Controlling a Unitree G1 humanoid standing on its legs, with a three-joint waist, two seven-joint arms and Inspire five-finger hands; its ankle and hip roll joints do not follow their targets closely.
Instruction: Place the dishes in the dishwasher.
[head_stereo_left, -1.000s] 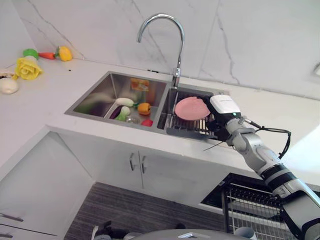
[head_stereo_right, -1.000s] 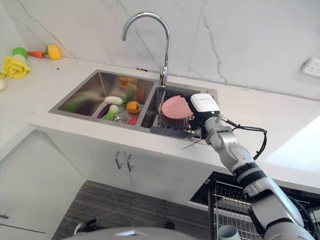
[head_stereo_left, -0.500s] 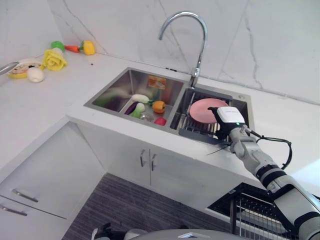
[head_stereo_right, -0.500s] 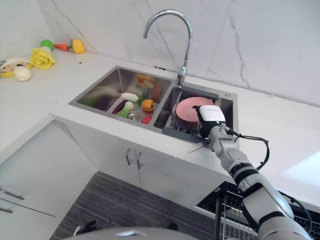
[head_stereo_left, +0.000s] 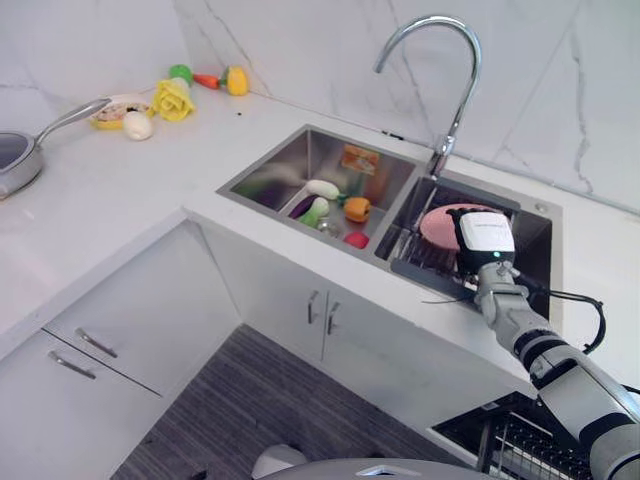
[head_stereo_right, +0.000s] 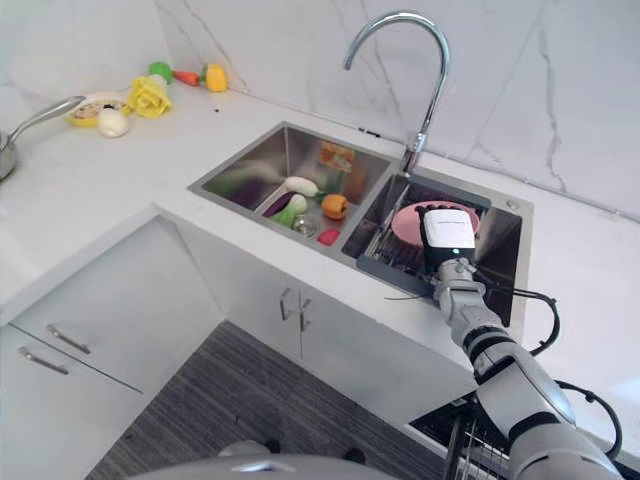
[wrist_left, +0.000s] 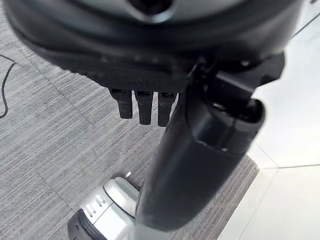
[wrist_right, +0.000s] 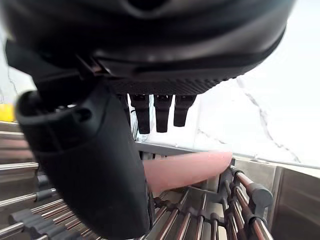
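Reaching into the sink's drying rack (head_stereo_right: 385, 262), your right hand (wrist_right: 150, 107) hangs unclenched, fingers straight, at the edge of the pink plate (wrist_right: 187, 167) resting there. Closing off-centre, you risk skidding its rim against the rack bars.

Double sink (head_stereo_left: 262, 168) set into the counter (head_stereo_left: 120, 200), faucet (head_stereo_left: 440, 70) behind the divider at 12 o'clock. Left basin holds toy vegetables (head_stereo_left: 330, 200). Right basin holds a dish rack (head_stereo_right: 385, 262); a plate (head_stereo_right: 412, 222) leans in it. Right hand (head_stereo_right: 447, 248) in the right basin, just in front of the plate, toward 5 o'clock of it. Toy food cluster (head_stereo_left: 170, 95) on the counter at 10 o'clock from the sink, against the wall; a pan (head_stereo_left: 20, 150) left of it. Cabinet doors (head_stereo_left: 320, 310) below the sink, drawers (head_stereo_left: 90, 370) at 8 o'clock. Dishwasher rack (head_stereo_left: 510, 440) at 5 o'clock, under the counter. Left hand (wrist_left: 145, 107) hangs over the floor (wrist_left: 45, 140).
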